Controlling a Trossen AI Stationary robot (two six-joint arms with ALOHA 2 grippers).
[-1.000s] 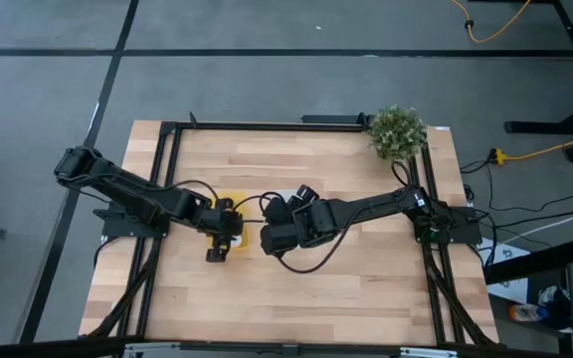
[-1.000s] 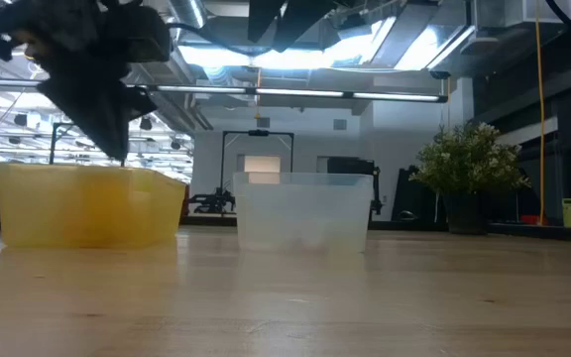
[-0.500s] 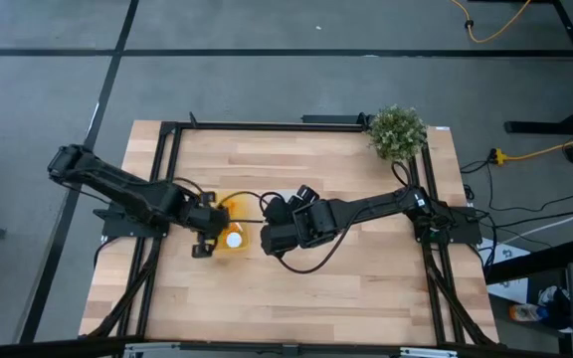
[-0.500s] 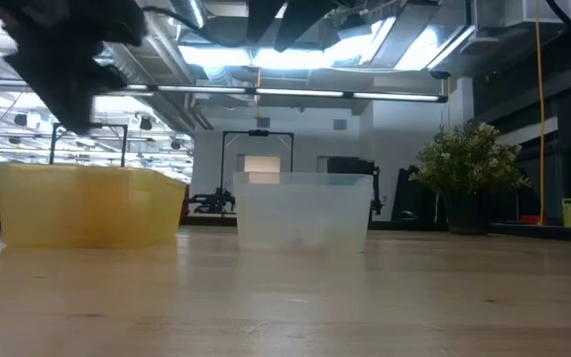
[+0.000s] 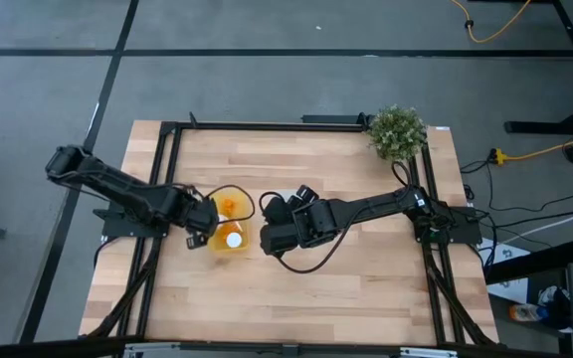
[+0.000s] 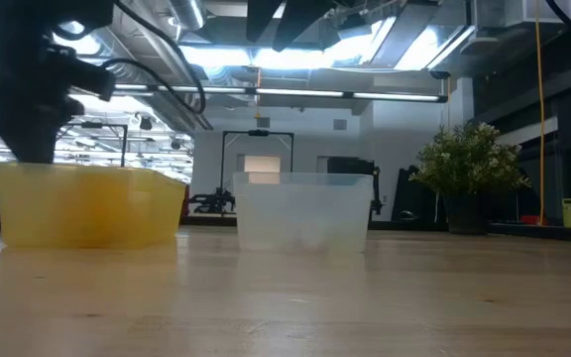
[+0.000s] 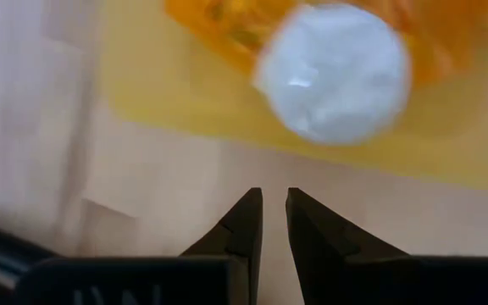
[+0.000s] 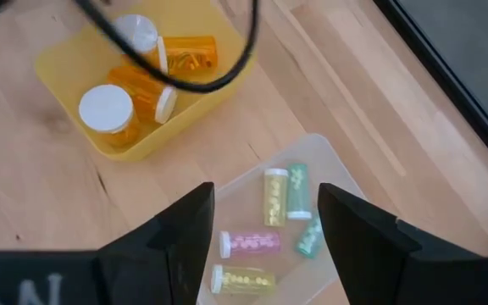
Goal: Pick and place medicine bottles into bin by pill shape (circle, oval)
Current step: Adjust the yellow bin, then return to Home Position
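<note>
The yellow bin (image 5: 229,221) holds several orange medicine bottles with white caps; one (image 5: 233,239) stands upright, and its cap shows in the left wrist view (image 7: 333,72). My left gripper (image 5: 199,237) is shut and empty, just off the yellow bin's left side (image 7: 185,93). My right gripper (image 8: 265,220) is open and empty above the clear bin (image 8: 333,165). Several yellow, green and pink bottles (image 8: 275,196) lie on the clear bin's floor. In the low view both bins stand side by side, yellow (image 6: 87,203) and clear (image 6: 303,210).
A green potted plant (image 5: 397,131) stands at the table's far right corner. A black cable (image 8: 185,80) crosses above the yellow bin. Bare wood lies along the table's near side (image 5: 296,298).
My left gripper has drawn back from over the yellow bin toward the table's left edge. An upright orange bottle with a white cap, hidden under the gripper a second ago, now shows in the bin. My right arm has kept still.
</note>
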